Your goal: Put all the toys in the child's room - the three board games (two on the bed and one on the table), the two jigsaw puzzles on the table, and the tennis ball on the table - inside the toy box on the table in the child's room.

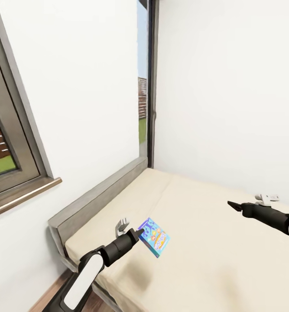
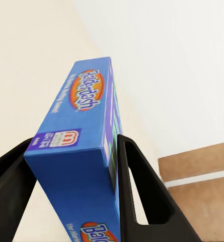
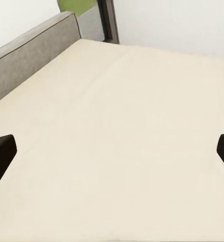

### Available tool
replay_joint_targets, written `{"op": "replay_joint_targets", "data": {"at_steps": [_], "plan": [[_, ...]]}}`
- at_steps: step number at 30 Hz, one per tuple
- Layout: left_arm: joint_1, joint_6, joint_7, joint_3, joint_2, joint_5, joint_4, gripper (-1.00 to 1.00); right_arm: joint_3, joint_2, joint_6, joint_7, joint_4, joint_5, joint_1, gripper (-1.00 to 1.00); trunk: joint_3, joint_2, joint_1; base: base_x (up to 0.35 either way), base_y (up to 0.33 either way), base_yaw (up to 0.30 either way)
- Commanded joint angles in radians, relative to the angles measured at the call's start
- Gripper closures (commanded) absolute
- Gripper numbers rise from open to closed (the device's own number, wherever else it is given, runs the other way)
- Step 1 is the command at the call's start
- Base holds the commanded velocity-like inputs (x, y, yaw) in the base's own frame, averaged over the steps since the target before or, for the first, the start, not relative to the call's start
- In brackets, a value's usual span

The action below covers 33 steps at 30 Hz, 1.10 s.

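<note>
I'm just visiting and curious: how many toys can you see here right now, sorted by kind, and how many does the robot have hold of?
Board games: 1, the blue board game, clamped between the fingers of the left gripper above the bed.
Jigsaw puzzles: 0.
Tennis balls: 0.
Total toys in view: 1, and it is held. The right gripper is open and holds nothing.

The bed [image 1: 213,242] filled the lower right of the head view, its plain beige mattress bare and smooth. Its low grey headboard [image 1: 96,197] ran along the white wall from the lower left up toward the frame's centre, ending at the room's corner.
</note>
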Motion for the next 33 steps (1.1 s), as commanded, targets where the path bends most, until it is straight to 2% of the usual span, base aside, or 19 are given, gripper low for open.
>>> {"op": "replay_joint_targets", "data": {"at_steps": [1,33], "plan": [[0.000,0.005,-0.001,0.001,0.000,0.006,0.000,1.00,-0.001,0.000,0.005,0.005,0.000,0.002,-0.001,-1.00,0.002,0.007,-0.004,0.000,0.000,-0.280],[0.000,0.005,-0.001,0.000,0.000,0.005,0.000,1.00,-0.003,0.000,0.006,0.005,0.000,0.002,-0.001,-1.00,0.102,0.231,-0.127,0.000,0.000,-0.282]]}}
